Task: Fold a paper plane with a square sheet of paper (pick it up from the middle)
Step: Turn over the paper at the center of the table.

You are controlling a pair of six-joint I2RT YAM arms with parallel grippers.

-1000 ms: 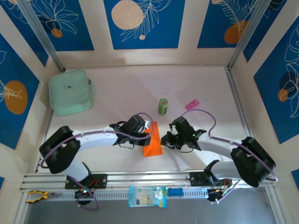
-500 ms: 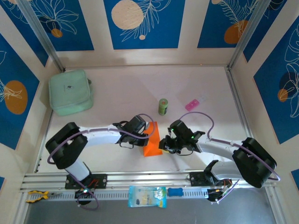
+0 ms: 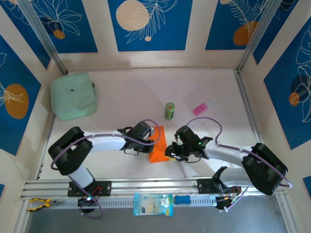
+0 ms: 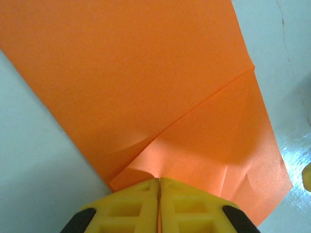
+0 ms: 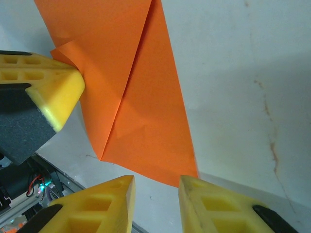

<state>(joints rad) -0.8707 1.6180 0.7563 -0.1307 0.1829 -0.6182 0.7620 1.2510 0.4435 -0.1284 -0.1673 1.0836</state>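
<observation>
Top view: the square sheet of paper (image 3: 159, 149), already folded into a tapering shape, lies on the desk (image 3: 126, 92) at 6 o'clock of the green can (image 3: 169, 110). The left gripper (image 3: 149, 139) meets it from 9 o'clock and the right gripper (image 3: 170, 152) sits at its 4 o'clock corner. Over the last second the right gripper has slid in toward that corner, and the sheet has stayed in place.

Left wrist view: the yellow jaws are clenched on the sheet's near edge, where a diagonal crease ends.

Right wrist view: the jaws have parted and stand released, the sheet's near corner just ahead of the gap. The left gripper pinches a curled corner at 10 o'clock.

The right side seems freed to re-grasp for the next fold while the left anchors the paper
</observation>
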